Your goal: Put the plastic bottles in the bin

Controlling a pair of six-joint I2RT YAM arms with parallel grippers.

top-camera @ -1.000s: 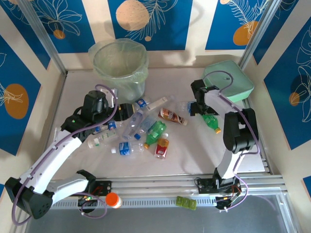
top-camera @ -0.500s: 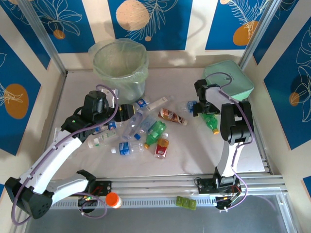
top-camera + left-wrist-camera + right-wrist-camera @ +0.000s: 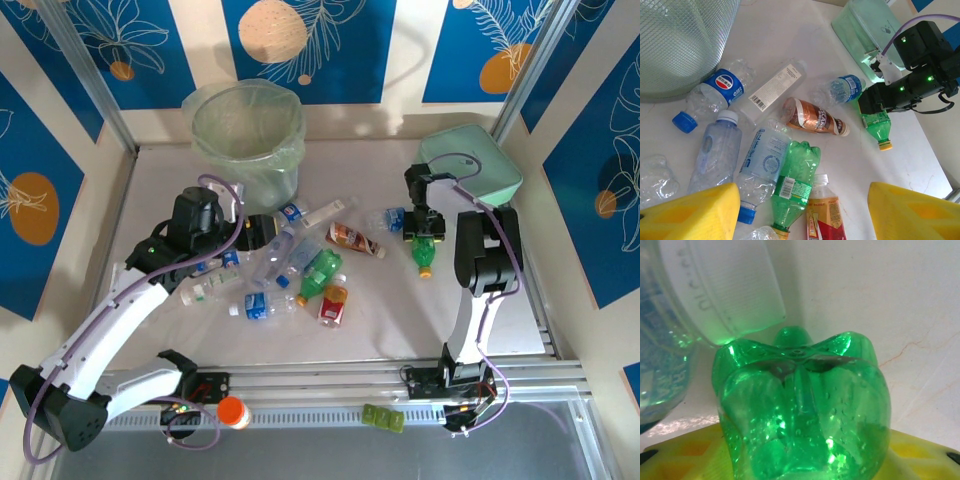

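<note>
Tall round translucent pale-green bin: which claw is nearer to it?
Left. The left claw hovers just in front of the bin; the right claw is far across the table, on a green plastic bottle.

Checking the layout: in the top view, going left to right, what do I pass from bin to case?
Bin → brown-labelled bottle → blue-labelled clear bottle → green bottle at the right gripper → mint-green case.

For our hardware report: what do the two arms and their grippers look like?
The left arm and right arm have white links with black joint housings. A purple cable loops along each. The left gripper has bright yellow block fingers. The right gripper has a black body with small green lights and yellow fingers.
</note>
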